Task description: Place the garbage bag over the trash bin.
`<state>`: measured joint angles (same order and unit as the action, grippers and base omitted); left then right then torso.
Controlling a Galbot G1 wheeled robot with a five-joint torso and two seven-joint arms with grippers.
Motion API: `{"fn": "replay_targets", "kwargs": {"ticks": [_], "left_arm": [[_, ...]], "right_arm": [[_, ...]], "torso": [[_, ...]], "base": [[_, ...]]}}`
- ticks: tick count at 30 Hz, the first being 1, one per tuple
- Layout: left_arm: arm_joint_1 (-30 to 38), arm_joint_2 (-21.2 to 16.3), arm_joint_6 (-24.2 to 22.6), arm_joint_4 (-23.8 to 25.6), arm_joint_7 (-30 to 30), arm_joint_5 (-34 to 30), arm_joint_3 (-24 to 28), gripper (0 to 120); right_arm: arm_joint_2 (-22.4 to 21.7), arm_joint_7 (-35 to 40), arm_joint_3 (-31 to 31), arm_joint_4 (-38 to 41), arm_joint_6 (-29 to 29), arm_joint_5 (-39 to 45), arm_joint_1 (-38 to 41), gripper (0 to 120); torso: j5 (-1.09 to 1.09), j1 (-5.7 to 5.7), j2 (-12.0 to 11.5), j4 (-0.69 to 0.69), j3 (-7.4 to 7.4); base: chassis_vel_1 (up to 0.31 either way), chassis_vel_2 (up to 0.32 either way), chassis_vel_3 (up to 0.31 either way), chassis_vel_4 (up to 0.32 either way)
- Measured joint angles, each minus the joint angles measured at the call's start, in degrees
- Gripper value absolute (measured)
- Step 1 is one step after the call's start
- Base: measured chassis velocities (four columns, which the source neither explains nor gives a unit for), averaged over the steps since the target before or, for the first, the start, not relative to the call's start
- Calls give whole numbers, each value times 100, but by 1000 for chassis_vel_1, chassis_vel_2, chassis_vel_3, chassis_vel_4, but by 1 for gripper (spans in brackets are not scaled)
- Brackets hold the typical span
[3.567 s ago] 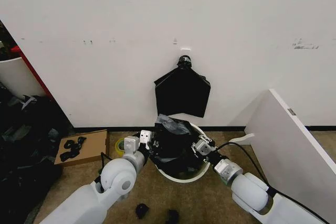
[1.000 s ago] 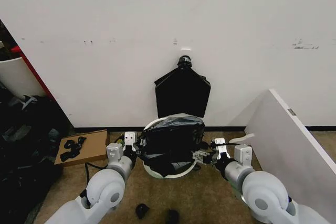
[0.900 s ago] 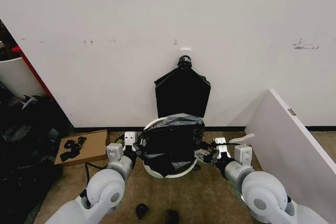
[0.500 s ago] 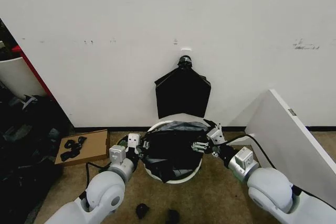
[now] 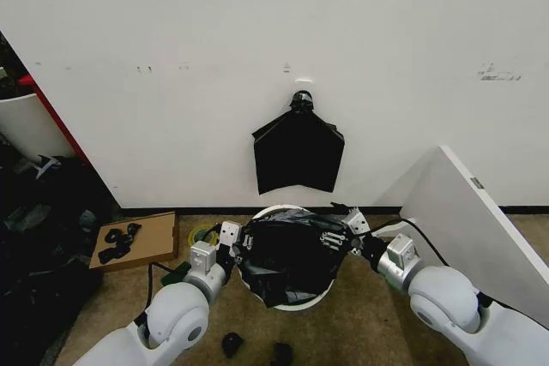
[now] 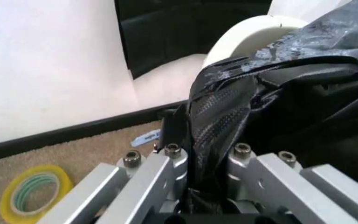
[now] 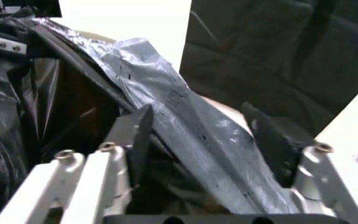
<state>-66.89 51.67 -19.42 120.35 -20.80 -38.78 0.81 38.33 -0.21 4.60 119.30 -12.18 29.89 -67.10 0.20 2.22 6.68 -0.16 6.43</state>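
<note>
head view looks down on the trash bin [image 5: 283, 302] standing on the tan carpet floor [image 5: 360, 332] close to the white wall [image 5: 257, 40]; its cream rim shows at the near and far edges. the garbage bag [image 5: 287, 250] is bunched over the bin's mouth, its crinkled black film covering most of the opening and sagging inside.

the left pincer [image 5: 236, 242] is at the bin's left side, and the left wrist view shows its fingers [image 6: 166, 168] drawn together on a fold of the bag. the right pincer [image 5: 346, 233] is at the bin's right side near the far rim; in the right wrist view its fingers [image 7: 135, 135] stand apart with a band of the bag lying between them, not pinched.

above the bin a flat black sheaf of bags [image 5: 298, 153] hangs on the wall from a knot. a cardboard box [image 5: 137, 240] left of the bin holds small black scraps [image 5: 116, 237]. a roll of yellow tape [image 6: 33, 196] lies on the floor beside the left pincer. a small label [image 6: 145, 138] sits by the baseboard; its writing cannot be read.
</note>
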Motion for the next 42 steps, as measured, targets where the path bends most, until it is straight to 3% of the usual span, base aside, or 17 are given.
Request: {"fn": "replay_targets", "kwargs": {"ticks": [15, 27, 33, 42], "left_arm": [[-38, -68, 69, 21, 116, 280, 17, 4], [-61, -289, 262, 21, 523, 611, 119, 4], [-123, -506, 696, -5, 1197, 1563, 308, 4], [-105, -591, 1171, -76, 1548, 2437, 390, 4]], "right_arm": [[-64, -163, -5, 26, 282, 53, -18, 0], [-76, 140, 50, -6, 371, 590, 296, 0], [-35, 186, -88, -141, 404, 642, 552, 0], [45, 222, -187, -518, 380, 621, 753, 0]], "torso": [[0, 0, -1, 0, 0], [-1, 0, -1, 1, 0], [0, 0, -1, 1, 0], [0, 0, -1, 1, 0]], "base": [[0, 0, 0, 0], [0, 0, 0, 0], [0, 0, 0, 0], [0, 0, 0, 0]]}}
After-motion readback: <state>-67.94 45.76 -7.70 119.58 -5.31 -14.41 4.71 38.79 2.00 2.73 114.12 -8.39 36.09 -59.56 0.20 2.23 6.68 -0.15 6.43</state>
